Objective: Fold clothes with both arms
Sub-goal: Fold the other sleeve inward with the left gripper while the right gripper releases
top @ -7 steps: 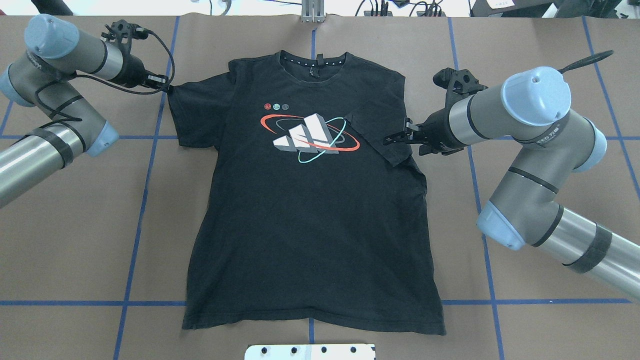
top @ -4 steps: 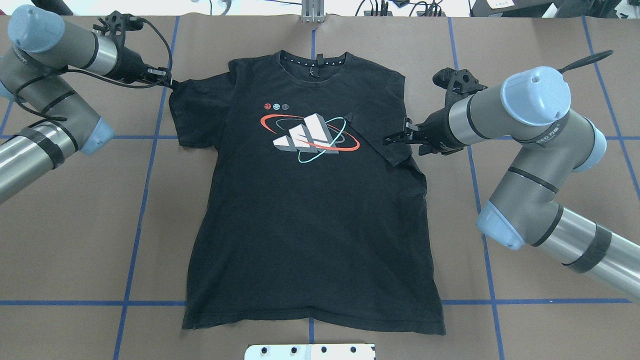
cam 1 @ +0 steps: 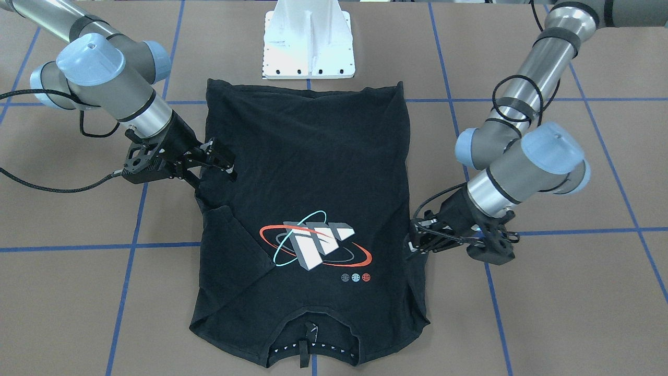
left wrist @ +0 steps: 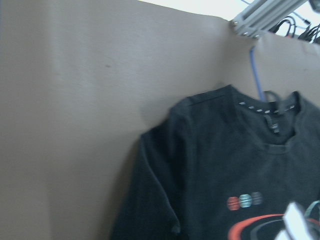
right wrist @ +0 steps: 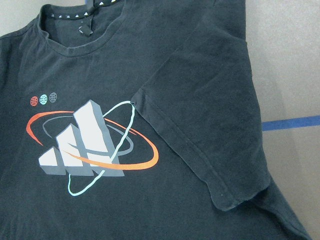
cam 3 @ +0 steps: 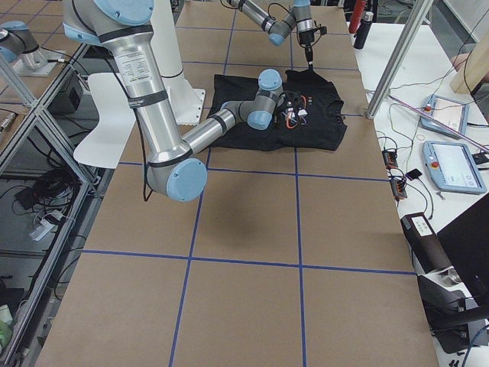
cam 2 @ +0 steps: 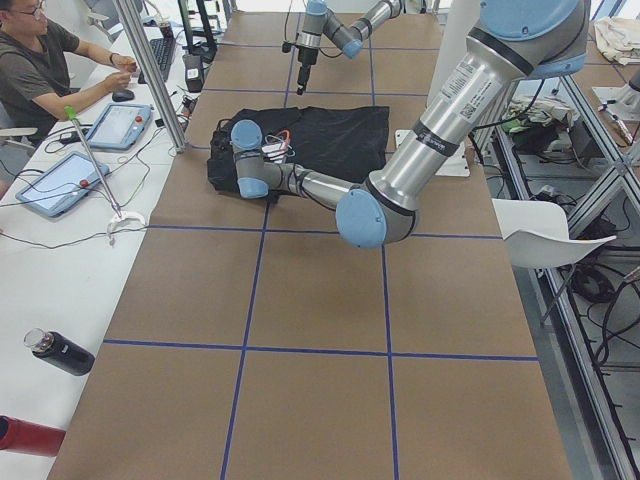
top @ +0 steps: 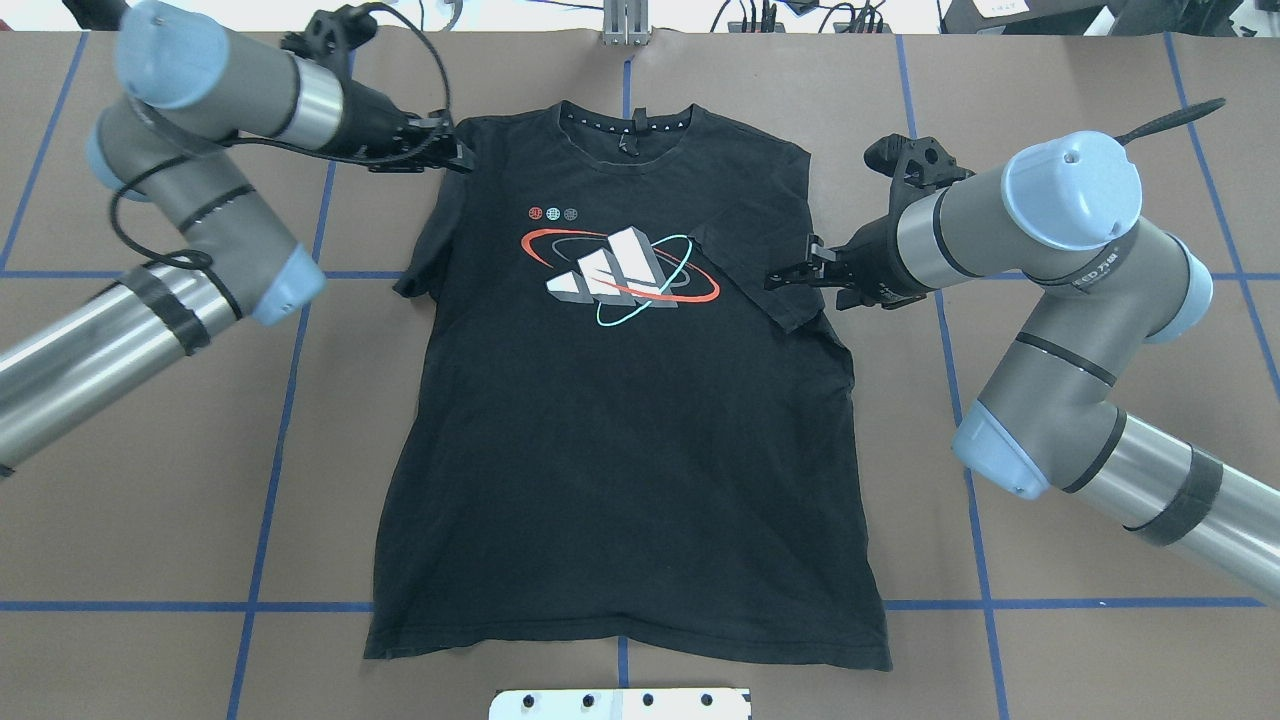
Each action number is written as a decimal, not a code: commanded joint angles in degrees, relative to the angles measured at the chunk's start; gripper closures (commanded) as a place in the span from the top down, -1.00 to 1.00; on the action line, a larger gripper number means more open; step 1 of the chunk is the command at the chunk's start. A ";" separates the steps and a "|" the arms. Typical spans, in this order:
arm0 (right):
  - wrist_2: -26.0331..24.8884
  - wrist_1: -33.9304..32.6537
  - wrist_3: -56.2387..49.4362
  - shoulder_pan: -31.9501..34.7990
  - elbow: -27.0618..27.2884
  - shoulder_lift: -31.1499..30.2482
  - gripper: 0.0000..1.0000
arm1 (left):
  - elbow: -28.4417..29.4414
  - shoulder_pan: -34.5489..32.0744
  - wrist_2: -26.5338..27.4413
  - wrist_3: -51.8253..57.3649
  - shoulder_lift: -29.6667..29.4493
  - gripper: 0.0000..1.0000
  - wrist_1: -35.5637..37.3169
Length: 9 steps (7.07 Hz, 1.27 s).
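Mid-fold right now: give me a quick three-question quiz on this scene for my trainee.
1. True or false: the T-shirt lies with its graphic facing up.
2. The left gripper is at the shirt's: A) hem, B) shoulder, C) middle.
3. Short answer: one sleeve lies folded across the chest. Which gripper is beside it, the left gripper or the right gripper?
Key: 1 true; 2 B; 3 right.
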 commanded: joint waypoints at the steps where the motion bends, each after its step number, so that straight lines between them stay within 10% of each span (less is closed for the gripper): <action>1: -0.07 -0.07 -0.01 0.01 -0.03 0.05 1.00 | 1.41 3.10 6.53 -1.76 -4.46 -1.00 4.99; 9: 0.02 -0.07 0.61 0.19 0.59 -0.12 1.00 | 6.61 6.79 12.53 -1.85 -8.78 -1.00 4.73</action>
